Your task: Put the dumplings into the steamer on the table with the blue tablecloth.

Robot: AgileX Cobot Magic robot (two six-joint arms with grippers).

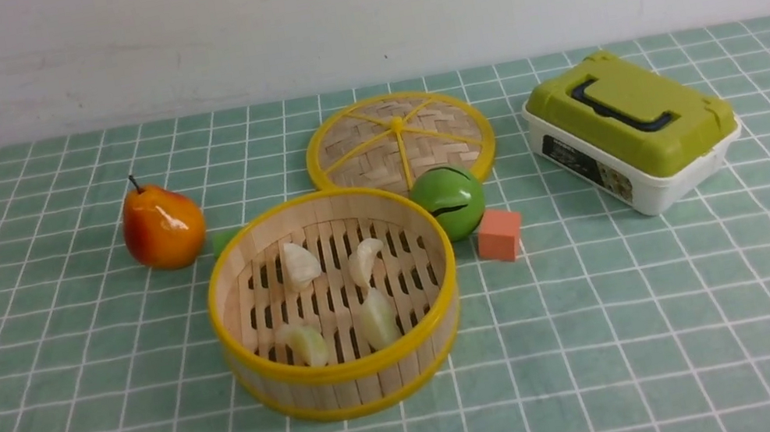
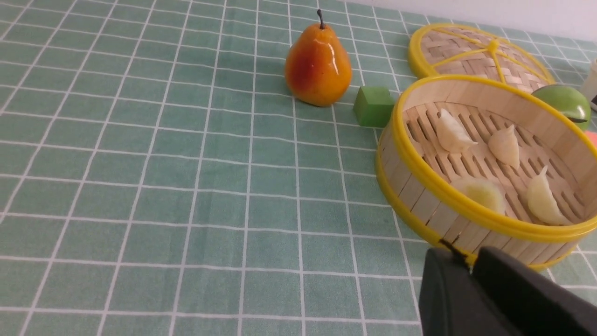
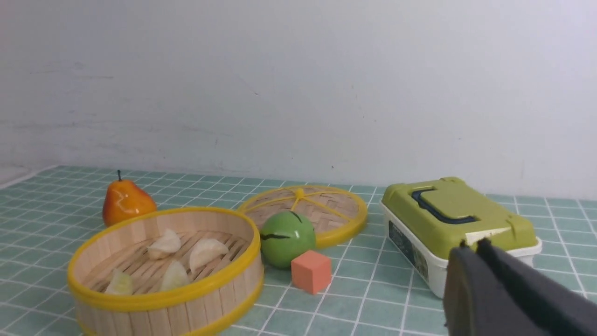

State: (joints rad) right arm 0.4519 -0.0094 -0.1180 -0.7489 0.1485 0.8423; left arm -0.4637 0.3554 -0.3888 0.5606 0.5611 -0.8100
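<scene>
Dumplings point(image 1: 300, 264): four counted, all inside the steamer point(image 1: 347, 371), which stood at the centre of the front view on the worktop point(image 1: 69, 398) with the blue tablecloth point(image 1: 689, 321). Two lay toward the upper part of the slatted floor and two near the lower rim. No dumpling showed on the cloth in any view.

Left gripper point(image 2: 468, 259), lower right of the left wrist view: fingers drawn together to a thin seam, nothing between them, well above the table and away from the steamer.

Right gripper point(image 3: 471, 245), lower right of the right wrist view: closed and empty, well apart from the steamer.

Judgement: the loading looked complete. The lid point(image 1: 399, 138) lay flat behind the steamer, and the task did not call for it.
</scene>
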